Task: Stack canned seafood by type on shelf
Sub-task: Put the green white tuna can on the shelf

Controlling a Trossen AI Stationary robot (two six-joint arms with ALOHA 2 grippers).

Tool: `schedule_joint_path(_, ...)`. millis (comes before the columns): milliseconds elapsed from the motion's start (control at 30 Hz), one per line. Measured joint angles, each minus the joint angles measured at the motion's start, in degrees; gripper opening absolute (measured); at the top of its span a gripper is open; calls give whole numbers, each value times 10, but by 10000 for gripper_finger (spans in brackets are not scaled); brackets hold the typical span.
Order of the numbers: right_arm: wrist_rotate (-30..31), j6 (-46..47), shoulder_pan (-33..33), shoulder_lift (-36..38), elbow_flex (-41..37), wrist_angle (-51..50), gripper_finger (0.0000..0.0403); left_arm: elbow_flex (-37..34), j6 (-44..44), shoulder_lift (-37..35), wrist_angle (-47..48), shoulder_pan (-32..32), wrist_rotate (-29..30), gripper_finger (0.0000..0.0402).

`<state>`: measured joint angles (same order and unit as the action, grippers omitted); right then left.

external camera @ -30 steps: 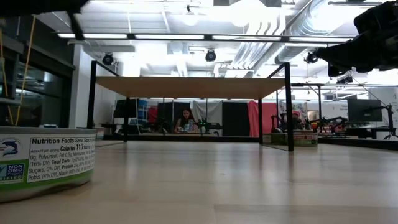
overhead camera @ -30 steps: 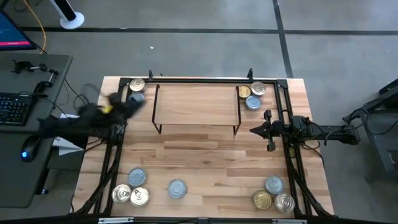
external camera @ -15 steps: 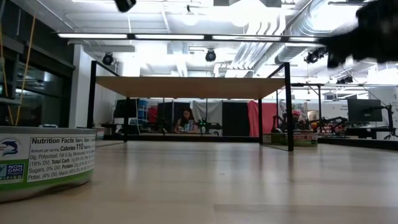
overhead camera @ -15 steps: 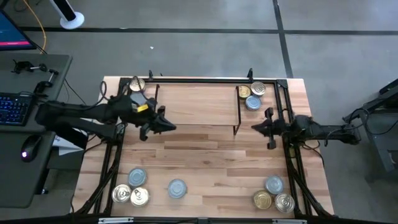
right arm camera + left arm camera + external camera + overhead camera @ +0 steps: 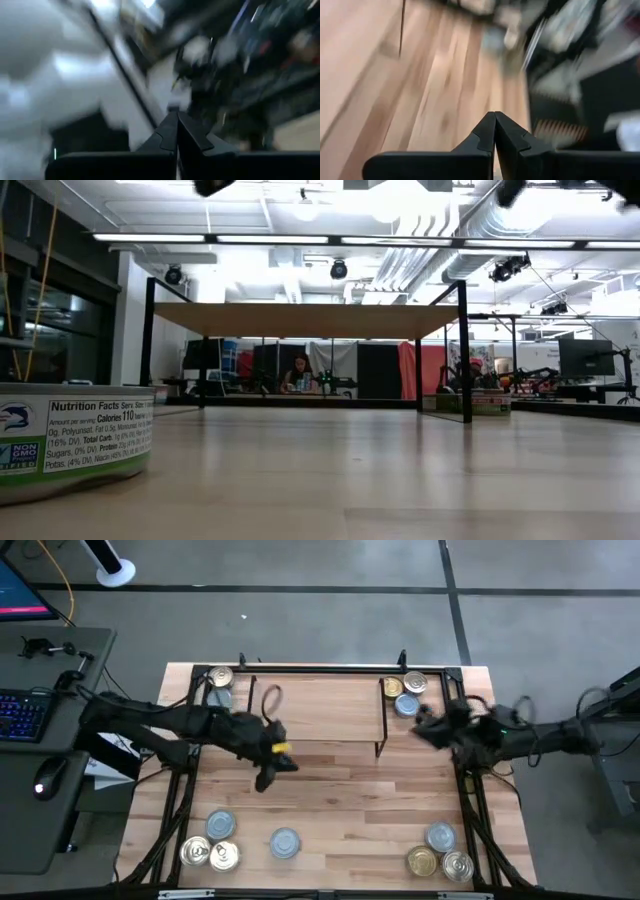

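Note:
Both arms hang above the table and hold nothing. My left gripper (image 5: pixel 263 782) is shut (image 5: pixel 495 131), just near of the shelf's near-left corner. My right gripper (image 5: pixel 419 726) is shut (image 5: pixel 176 129), beside the shelf's right end and close to three tins (image 5: pixel 405 705) at the far right. The shelf (image 5: pixel 315 705) is a light-wood board on black wire legs and stands bare (image 5: pixel 310 320). More tins rest flat on the table: two at the far left (image 5: pixel 220 677), three at the near left (image 5: pixel 220 825), one at the near middle (image 5: pixel 285 843), three at the near right (image 5: pixel 440 836).
A black metal frame (image 5: pixel 330 668) runs along the table's far edge and down both sides. Bare wood lies between the shelf and the near tins. In the low view one tin (image 5: pixel 75 442) stands close at the left. A desk with a keyboard (image 5: pixel 25 710) stands left of the table.
My left gripper has swung from the far-left tins toward the right and near edge, past the shelf's left end, to just near of its near-left corner. My right gripper has moved toward the far edge, closer to the far-right tins, with its arm now slanted. No tin has moved.

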<state>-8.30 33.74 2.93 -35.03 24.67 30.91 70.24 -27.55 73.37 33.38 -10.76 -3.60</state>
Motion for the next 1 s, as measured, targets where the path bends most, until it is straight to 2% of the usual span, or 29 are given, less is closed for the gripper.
schedule_joint_path(100, -59, -57, 16, -122, 104, -91, 0, 29, 16, 39, 130, -44, 6, 0)
schedule_joint_path(200, -87, -70, 20, -218, 207, -212, 0, 11, 22, 76, 174, -109, 6, 0)
schedule_joint_path(267, -119, -71, 21, -272, 272, -324, 0, -21, 22, 91, 144, -152, 8, 0)
schedule_joint_path(333, -127, -78, 35, -322, 322, -446, 0, -63, 23, 100, 93, -189, 8, 0)
schedule_joint_path(400, -102, -80, 58, -367, 362, -530, 0, -111, 19, 102, 36, -217, 8, 0)
schedule_joint_path(467, -73, -55, 84, -403, 393, -571, 0, -158, 11, 100, -21, -237, 11, 0)
schedule_joint_path(567, -47, 14, 123, -458, 412, -584, 0, -219, 11, 91, -118, -259, 13, 0)
schedule_joint_path(700, -14, 116, 179, -517, 430, -580, 0, -267, 62, 82, -211, -277, 23, 0)
schedule_joint_path(867, 31, 219, 233, -580, 436, -548, 0, -291, 194, 90, -304, -277, 32, 0)
schedule_joint_path(1000, 51, 260, 253, -618, 441, -529, 0, -291, 261, 119, -330, -267, 43, 0)
